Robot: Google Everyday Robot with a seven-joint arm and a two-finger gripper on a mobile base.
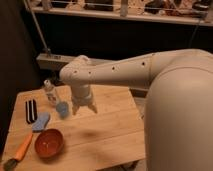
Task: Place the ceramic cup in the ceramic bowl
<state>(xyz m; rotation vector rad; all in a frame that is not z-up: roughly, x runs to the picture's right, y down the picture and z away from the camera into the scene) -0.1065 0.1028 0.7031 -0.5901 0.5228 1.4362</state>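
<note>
**Gripper open beside the cup, cup outside the bowl**

Take the bowl (49, 143) as your landmark. It stands upright near the front left corner of the table (107, 135), red-orange outside and paler inside. Behind the bowl and a little to its right you find the cup (62, 108). It is small and light blue, it stands on the wood, and it is well apart from the bowl. So the cup is not in the bowl.

The gripper (84, 110) is also behind the bowl, further to the right than the cup and just beside it. It points down at the table. Its two fingers (75, 109) are spread wide with nothing between them, so it has hold of nothing. The finger nearer to the cup does not touch it. The arm (115, 72) reaches in from the right, high above the bowl.

Just behind the bowl, a little to its left, lies a flat blue piece (41, 121). Behind that piece you see a black tool (31, 111) with prongs. The clear bottle (50, 92) stands upright behind the cup, further from the bowl. Just left of the bowl an orange carrot (22, 146) lies slanted near the table edge.
</note>
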